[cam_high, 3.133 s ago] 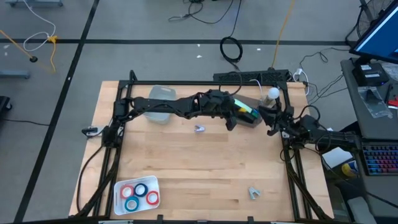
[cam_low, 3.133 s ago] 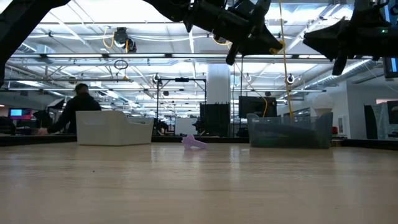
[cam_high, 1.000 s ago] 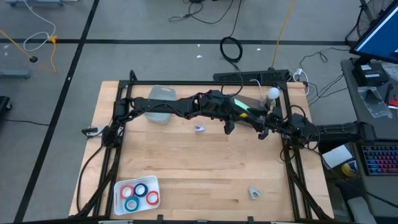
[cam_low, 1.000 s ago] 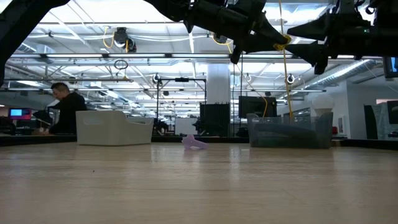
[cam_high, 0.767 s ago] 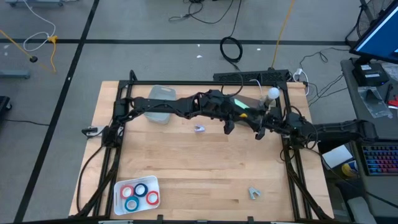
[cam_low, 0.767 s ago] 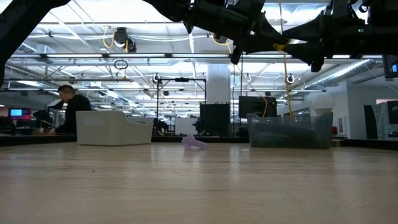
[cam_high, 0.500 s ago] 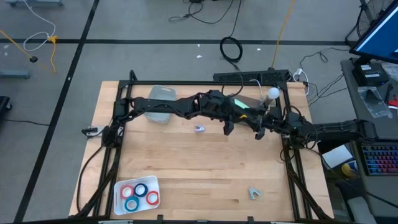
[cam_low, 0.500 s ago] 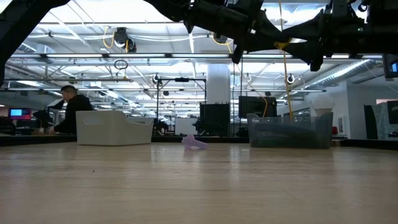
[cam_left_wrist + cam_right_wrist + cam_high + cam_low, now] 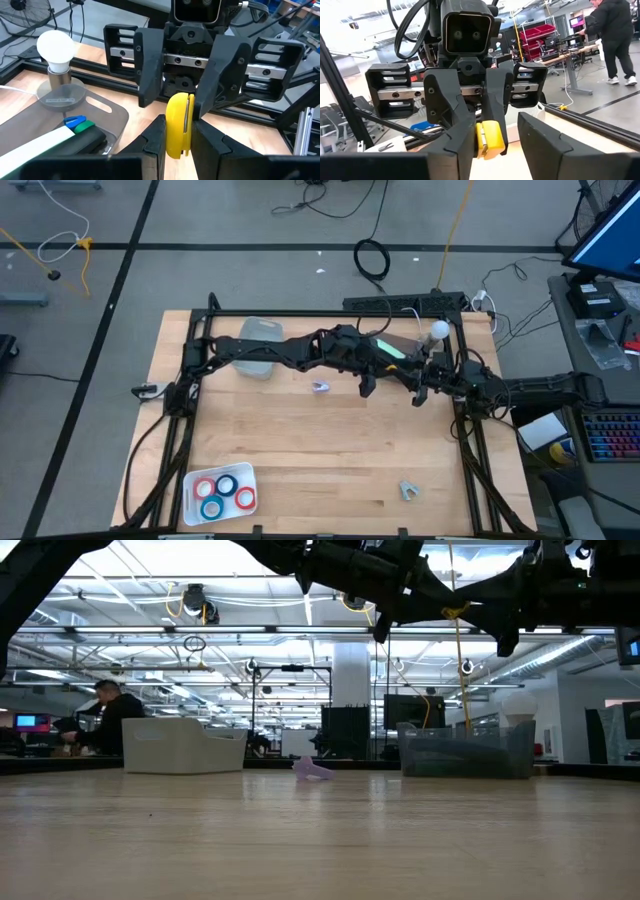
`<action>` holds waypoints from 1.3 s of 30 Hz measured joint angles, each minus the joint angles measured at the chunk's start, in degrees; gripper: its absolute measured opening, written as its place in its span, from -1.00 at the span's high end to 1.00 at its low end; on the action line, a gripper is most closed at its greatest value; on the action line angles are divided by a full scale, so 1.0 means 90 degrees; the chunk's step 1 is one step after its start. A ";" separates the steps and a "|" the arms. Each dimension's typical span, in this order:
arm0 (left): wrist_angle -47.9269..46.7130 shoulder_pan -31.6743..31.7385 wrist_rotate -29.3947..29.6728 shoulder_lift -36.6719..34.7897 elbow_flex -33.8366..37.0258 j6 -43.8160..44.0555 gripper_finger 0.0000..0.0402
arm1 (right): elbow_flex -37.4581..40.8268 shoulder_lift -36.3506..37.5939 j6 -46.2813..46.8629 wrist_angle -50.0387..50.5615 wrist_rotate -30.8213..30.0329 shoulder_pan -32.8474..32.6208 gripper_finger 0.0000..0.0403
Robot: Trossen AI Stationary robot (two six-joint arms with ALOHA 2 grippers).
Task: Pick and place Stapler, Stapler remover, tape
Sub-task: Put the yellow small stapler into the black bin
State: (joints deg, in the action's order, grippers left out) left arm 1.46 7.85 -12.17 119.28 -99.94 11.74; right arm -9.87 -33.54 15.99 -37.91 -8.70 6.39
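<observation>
Wooden table (image 9: 330,450) inside a black frame. Left arm reaches from the far-left corner across to the far right; right arm comes in from the right edge. The two grippers meet head-on above the table, near the far-right corner, beside a grey open bin (image 9: 465,750).

Left gripper (image 9: 385,369): fingers closed on a small yellow object (image 9: 178,124), flat and rounded, held on edge between them. What the object is, I cannot tell. Right gripper (image 9: 495,137): jaws around the same yellow object from the opposite side; one finger lies against it, the other stands clear, so the jaws are partly open with no full grip visible.

White bin (image 9: 183,745) at the far left of the table. White lamp bulb (image 9: 56,48) on a short metal base by the far-right frame corner.

Tape (image 9: 223,491): four rolls, two red and two blue, in a white tray (image 9: 193,481) at the near-left corner, untouched.

Small pale purple item (image 9: 320,387) lies mid-table toward the far side. Small grey metal item (image 9: 408,490) lies near the near-right corner.

A person in dark clothing stands in the room beyond, far left in the low view.
</observation>
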 joint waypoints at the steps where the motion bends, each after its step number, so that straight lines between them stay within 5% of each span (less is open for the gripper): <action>1: 0.0001 0.0016 0.0001 0.0000 0.0000 0.0000 0.64 | 0.0000 0.0000 0.0038 0.0017 0.0001 0.0000 0.32; 24: -0.0006 0.0161 -0.0121 -0.0002 0.0000 -0.0051 0.64 | 0.0000 0.0002 0.0071 0.0117 -0.0023 0.0000 0.69; 39: -0.0003 0.0169 -0.0155 -0.0007 0.0000 -0.0075 0.64 | 0.0002 0.0000 0.0009 0.0098 -0.0023 0.0000 0.72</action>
State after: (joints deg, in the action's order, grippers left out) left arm 1.43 9.37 -13.56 119.22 -99.94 11.06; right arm -9.85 -33.54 16.08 -37.03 -8.91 6.39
